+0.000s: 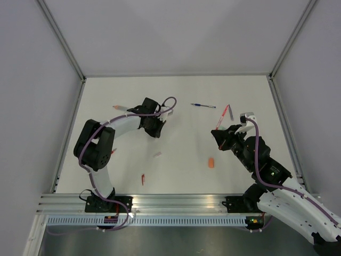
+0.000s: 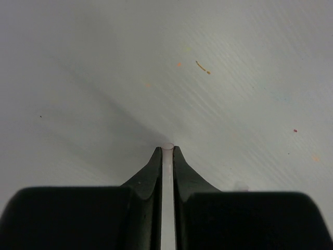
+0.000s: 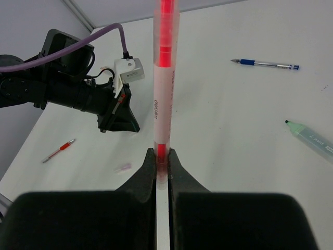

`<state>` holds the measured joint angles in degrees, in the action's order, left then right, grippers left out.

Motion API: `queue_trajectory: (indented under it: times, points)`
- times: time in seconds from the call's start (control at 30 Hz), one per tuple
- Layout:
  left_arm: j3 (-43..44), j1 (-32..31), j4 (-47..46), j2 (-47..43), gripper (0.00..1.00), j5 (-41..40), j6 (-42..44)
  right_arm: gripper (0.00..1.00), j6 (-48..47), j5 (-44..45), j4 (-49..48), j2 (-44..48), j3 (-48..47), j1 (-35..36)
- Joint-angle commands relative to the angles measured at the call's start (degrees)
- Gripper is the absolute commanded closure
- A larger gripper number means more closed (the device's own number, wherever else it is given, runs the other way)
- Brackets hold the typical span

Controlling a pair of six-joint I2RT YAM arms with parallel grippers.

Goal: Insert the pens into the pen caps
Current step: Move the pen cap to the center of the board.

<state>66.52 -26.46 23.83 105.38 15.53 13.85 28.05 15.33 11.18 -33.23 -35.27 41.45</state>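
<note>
My right gripper (image 3: 162, 156) is shut on the lower end of a red pen (image 3: 164, 78) with a clear barrel, which stands straight up from the jaws. From above, that gripper (image 1: 220, 136) is at the right of the table and the red pen (image 1: 221, 119) points away from it. My left gripper (image 2: 167, 151) is shut on a pale pink pen (image 2: 167, 172); only its round end shows past the fingertips. From above, the left gripper (image 1: 155, 127) hangs left of centre. An orange pen cap (image 1: 211, 162) lies between the arms. A blue pen (image 1: 203, 105) lies at the back.
A pale pen with an orange tip (image 1: 120, 108) lies left of the left wrist. A mint-green piece (image 3: 312, 139) lies at the right. A short red piece (image 1: 143, 179) and a small pale piece (image 1: 157, 154) lie near the front. The table's metal rail (image 1: 176, 202) runs along the near edge.
</note>
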Motion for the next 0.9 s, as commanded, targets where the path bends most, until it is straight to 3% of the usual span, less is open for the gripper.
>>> queue_trajectory:
  times: [0.0,0.17,0.27,0.5,0.67,0.87]
  points:
    - [2.29,-1.93,3.31,-0.36,0.94,-5.22,6.10,1.00,-0.10,0.84,-1.34,0.54,-0.42,-0.06]
    - [4.93,-4.65,8.15,1.75,0.98,-13.93,11.28,1.00,-0.19,1.19,-1.34,0.28,-0.24,-0.06]
    - [7.65,-5.44,10.88,1.76,0.98,-14.91,13.40,1.00,-0.19,1.28,-1.16,0.10,-0.33,-0.06]
    - [10.12,-7.29,11.93,1.49,0.96,-3.94,16.46,1.00,-0.28,2.33,-0.99,1.06,-0.16,-0.06]
    - [10.03,-14.40,12.82,3.51,0.98,-7.87,20.60,1.00,-0.02,2.51,-0.72,1.94,-0.33,-0.06]
    - [7.67,-19.94,9.93,2.81,0.98,-6.39,27.63,1.00,0.16,4.62,-0.55,4.40,0.11,-0.06]
